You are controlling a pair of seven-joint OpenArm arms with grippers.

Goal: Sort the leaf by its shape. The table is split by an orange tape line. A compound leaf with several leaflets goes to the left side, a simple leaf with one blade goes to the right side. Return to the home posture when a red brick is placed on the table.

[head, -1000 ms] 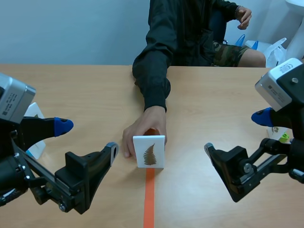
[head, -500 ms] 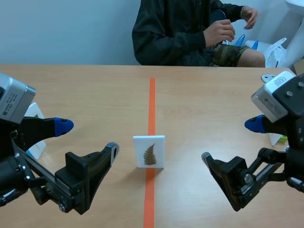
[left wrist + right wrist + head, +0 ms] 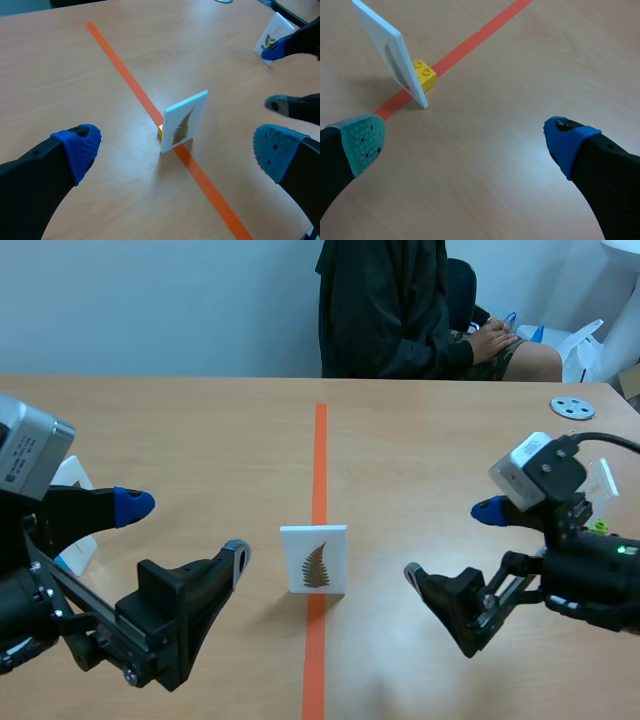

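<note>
A white card (image 3: 314,559) printed with a brown fern-like leaf of several leaflets stands upright on the orange tape line (image 3: 320,460). A small yellow brick (image 3: 160,132) props it from behind, also visible in the right wrist view (image 3: 424,74). My left gripper (image 3: 185,528) is open, low and to the left of the card, which stands ahead of and between its fingers (image 3: 185,121). On the other side, my right gripper (image 3: 452,542) is open and apart from the card; the card (image 3: 385,45) is ahead of its left finger.
A person (image 3: 400,310) sits across the table, hands in the lap. Another leaf card (image 3: 75,480) stands behind my left gripper, and one more (image 3: 274,30) stands by the right arm. A grey disc (image 3: 572,407) lies far right.
The person's hand let go of the card and drew back off the table. My right arm moved inward toward the card and lower. The left arm kept still.
</note>
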